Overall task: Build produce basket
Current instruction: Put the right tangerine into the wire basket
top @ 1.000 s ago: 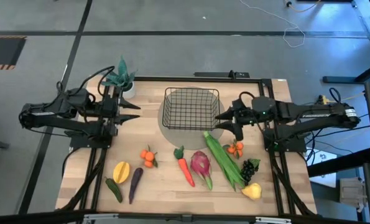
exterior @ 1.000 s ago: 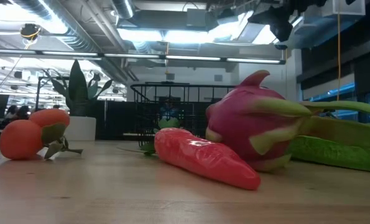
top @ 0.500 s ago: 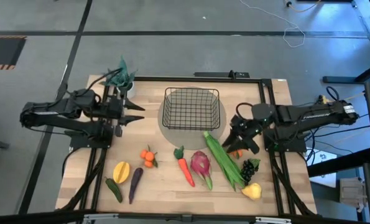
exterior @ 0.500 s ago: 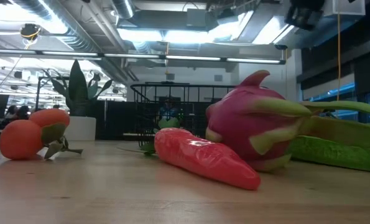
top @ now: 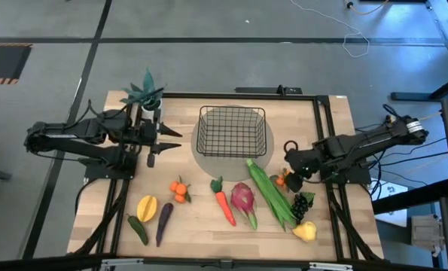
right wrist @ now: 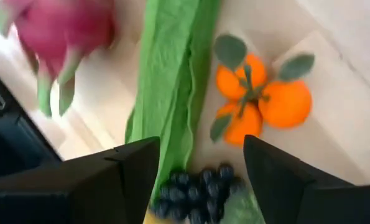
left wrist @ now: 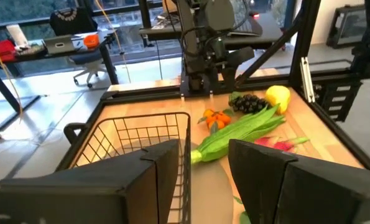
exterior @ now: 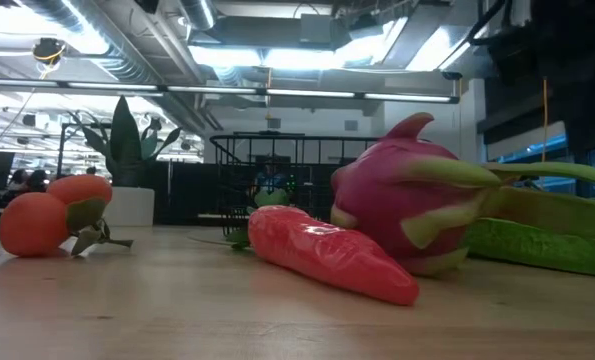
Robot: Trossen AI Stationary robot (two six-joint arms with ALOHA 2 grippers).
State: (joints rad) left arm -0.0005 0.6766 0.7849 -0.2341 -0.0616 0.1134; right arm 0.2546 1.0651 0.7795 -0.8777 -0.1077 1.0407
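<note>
While the right end effector [top: 290,175] is hovering over the right-hand orange cluster [top: 285,180], its fingers [right wrist: 132,171] are standing wide apart with nothing between them; the right wrist view is looking straight down on those oranges, the bean pods [right wrist: 172,81] and the grapes [right wrist: 197,190]. Bean pods [top: 269,193] are lying just beside the oranges on the inner side, grapes [top: 302,204] just below, so that cluster is boxed in on two sides. Pear [top: 306,230] is sitting past the grapes, near the desk [top: 201,226] front-right corner.

Left end effector [top: 163,143] is hanging over the left half of the desk, pointing toward the basket [top: 232,131], fingers [left wrist: 153,177] parted, gripping nothing. Basket is sitting empty at desk centre-rear, resting on the grey round mat [top: 208,162]. Potted plant [top: 145,95] is standing at the rear-left corner, just behind the left arm.

Rest of the produce is lying on the desk in front of the basket: dragon fruit [top: 242,199] beside the bean pods, carrot [top: 224,202] just beside it, second orange cluster [top: 181,190] farther left, then mango [top: 146,206], eggplant [top: 164,218] and green pepper [top: 138,229] grouped near the front-left.

Low view is getting mostly blocked by dragon fruit [exterior: 407,205] and carrot [exterior: 327,255] up close; basket [exterior: 267,185] is showing only partly behind them, oranges [exterior: 52,215] at left.
</note>
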